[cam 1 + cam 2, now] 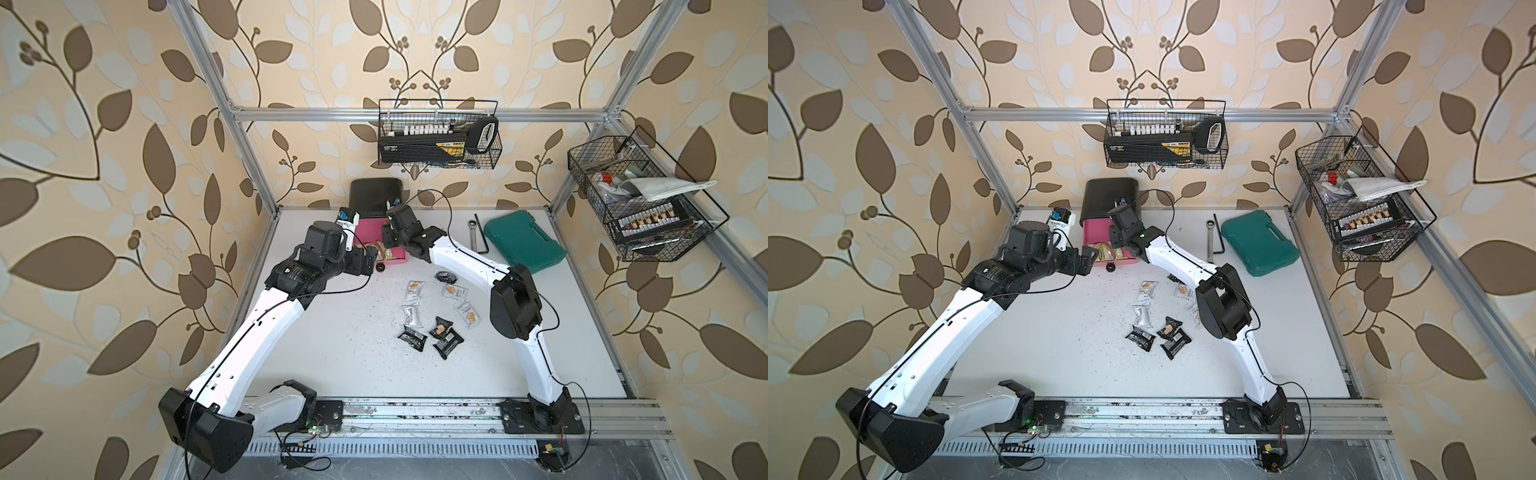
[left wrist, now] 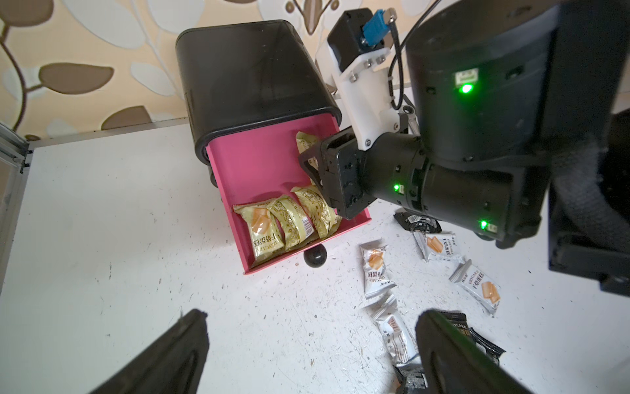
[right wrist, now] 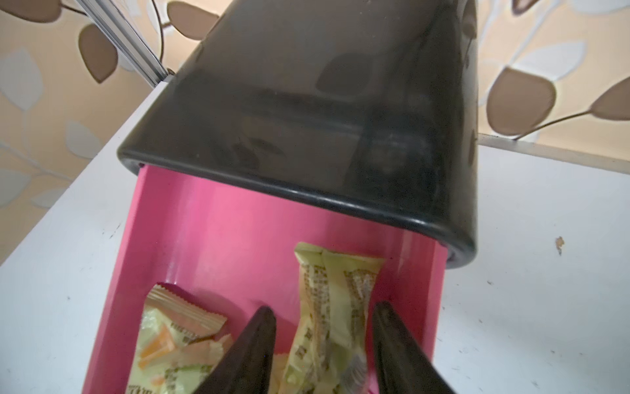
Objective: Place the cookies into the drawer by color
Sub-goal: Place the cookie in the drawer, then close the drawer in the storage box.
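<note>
Hovers over the pulled-out pink drawer (image 3: 211,245) with right jaws spread astride, not pinching, a yellow-green cookie (image 3: 327,307) lying along the drawer's depth, left jaws wide apart beside the drawer.

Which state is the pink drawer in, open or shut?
Open: the pink drawer sticks out of the black cabinet, and yellow-green packets lie inside it.

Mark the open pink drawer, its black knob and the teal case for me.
open pink drawer (image 2: 259,170): left wrist view, bare pink floor.
black knob (image 2: 315,258): left wrist view, middle of the ball.
teal case (image 1: 524,241): a top view, middle of the lid.
</note>
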Controlling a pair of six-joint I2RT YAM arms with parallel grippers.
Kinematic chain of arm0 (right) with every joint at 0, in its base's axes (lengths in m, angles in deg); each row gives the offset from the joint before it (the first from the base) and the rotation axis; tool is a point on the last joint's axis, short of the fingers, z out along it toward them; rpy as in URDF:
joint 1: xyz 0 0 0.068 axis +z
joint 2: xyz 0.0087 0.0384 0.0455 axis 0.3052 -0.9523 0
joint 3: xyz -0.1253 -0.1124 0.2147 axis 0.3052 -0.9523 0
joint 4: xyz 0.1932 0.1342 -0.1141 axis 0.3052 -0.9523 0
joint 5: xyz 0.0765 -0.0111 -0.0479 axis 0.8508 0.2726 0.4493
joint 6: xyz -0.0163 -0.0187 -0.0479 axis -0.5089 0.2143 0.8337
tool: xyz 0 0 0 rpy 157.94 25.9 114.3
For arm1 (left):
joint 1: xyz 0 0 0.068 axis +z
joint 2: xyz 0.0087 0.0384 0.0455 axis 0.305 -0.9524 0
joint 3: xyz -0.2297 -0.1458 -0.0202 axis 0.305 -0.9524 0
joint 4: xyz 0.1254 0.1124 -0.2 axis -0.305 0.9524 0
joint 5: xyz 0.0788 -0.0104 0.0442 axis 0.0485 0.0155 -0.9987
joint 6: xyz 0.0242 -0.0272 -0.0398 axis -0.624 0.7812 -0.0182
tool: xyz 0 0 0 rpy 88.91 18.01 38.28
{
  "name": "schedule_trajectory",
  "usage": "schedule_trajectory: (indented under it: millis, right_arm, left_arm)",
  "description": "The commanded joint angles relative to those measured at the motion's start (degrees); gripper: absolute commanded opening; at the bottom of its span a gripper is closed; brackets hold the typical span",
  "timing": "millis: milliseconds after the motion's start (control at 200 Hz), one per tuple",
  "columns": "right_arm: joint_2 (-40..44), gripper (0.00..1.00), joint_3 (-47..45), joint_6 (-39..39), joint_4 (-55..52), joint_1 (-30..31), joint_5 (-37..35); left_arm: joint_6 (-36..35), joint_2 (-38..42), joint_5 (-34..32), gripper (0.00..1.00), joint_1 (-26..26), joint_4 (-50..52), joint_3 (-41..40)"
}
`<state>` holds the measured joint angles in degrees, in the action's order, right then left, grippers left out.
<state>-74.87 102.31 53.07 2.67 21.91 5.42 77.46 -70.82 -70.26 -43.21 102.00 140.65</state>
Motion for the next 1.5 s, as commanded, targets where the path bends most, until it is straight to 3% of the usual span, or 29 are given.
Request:
schedule_trajectory:
  millis: [0, 150, 290, 400, 550, 635, 775, 875, 1075, 1280, 1495]
  right_arm:
    - [3.3, 0.52, 1.1, -0.4, -1.8, 0.1, 0.8]
    - [12.2, 0.52, -4.7, -2.7, -1.9, 0.2, 2.9]
    - [24.3, 0.52, -19.8, -9.1, 5.2, 0.2, 10.3]
    - [35.0, 0.52, -38.0, -19.3, 19.4, 0.4, 15.2]
    - [42.8, 0.5, -62.0, -34.0, 49.6, 2.3, 15.3]
    - [40.7, 0.5, -68.1, -37.2, 60.4, 4.4, 14.1]
    - [30.2, 0.5, -69.1, -45.9, 70.2, 5.5, 16.7]
    - [19.9, 0.47, -67.1, -53.3, 78.9, 5.4, 18.9]
    - [6.0, 0.48, -60.3, -57.6, 88.5, 5.4, 19.6]
    - [2.7, 0.52, -60.7, -58.0, 94.3, 5.1, 17.3]
    - [1.2, 0.63, -60.8, -58.3, 97.7, 4.4, 17.4]
  left_arm:
    - [0.0, 0.0, -0.5, 0.98, 0.4, -1.6, 0.2]
    - [0.0, -0.2, -0.1, 0.98, 0.4, -1.5, 0.3]
    - [0.3, 0.2, 0.1, 0.98, 0.4, -1.6, 0.2]
    - [0.4, 1.0, -0.2, 0.98, 0.4, -2.1, -0.2]
    - [0.9, 1.5, 0.5, 0.98, 0.5, -2.7, -0.6]
    - [1.3, 1.3, 1.5, 0.98, 0.5, -3.0, -0.7]
    - [1.8, 0.5, 2.7, 0.98, 0.3, -2.6, -0.3]
    - [1.8, 0.6, 2.4, 0.98, 0.4, -2.8, -0.6]
    - [1.8, 0.3, 2.4, 0.98, 0.4, -2.8, -0.6]
    - [1.8, 0.1, 2.7, 0.98, 0.3, -2.7, -0.5]
    - [1.9, 0.1, 3.0, 0.98, 0.3, -2.7, -0.4]
